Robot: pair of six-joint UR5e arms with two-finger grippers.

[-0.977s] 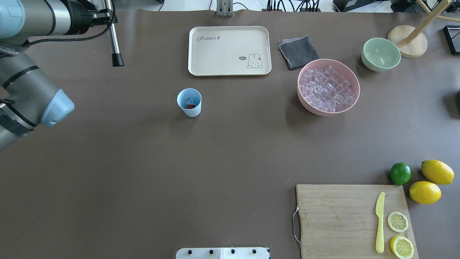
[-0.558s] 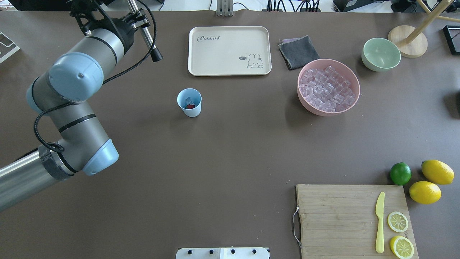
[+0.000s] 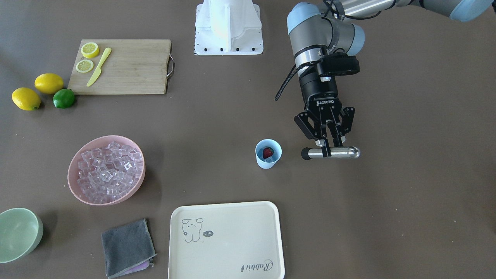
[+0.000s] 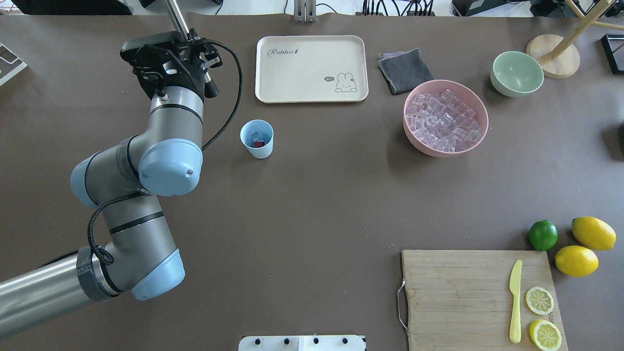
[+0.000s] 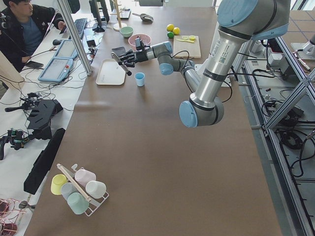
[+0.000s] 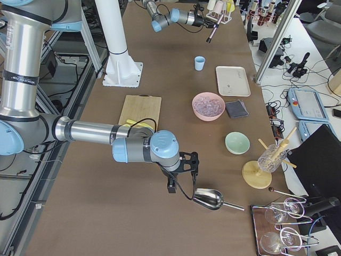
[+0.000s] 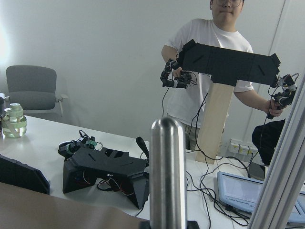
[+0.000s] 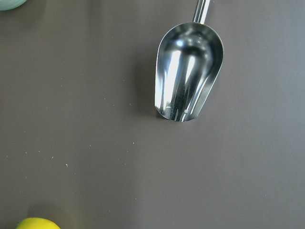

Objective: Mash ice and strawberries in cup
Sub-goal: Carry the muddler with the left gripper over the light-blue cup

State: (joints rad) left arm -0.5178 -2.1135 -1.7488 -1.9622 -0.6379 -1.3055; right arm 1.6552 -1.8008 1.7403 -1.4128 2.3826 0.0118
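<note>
The light-blue cup [image 4: 257, 139] stands upright on the brown table, left of centre. Inside it are a red strawberry [image 3: 267, 152] and a clear ice cube [image 4: 254, 136]. My left gripper [image 3: 328, 148] is shut on a silver muddler [image 3: 336, 152] with a black tip and holds it steeply tilted, tip down, above the table. It is beside the cup, apart from it, with the black tip toward the cup. The muddler's round end shows in the left wrist view [image 7: 167, 171]. My right gripper [image 6: 180, 172] shows only in the exterior right view, and it is open.
A pink bowl [image 4: 480, 139] full of ice cubes stands right of the cup, a cream tray [image 4: 312, 68] behind it. A grey cloth [image 4: 405, 70], a pale green bowl [image 4: 516, 73], a cutting board [image 4: 458, 292] with knife and lemon slices, and a metal scoop [image 8: 188, 76] lie further off.
My left arm has swung in from the table's left edge toward the cup, carrying the muddler. The cup and its contents have not moved.
</note>
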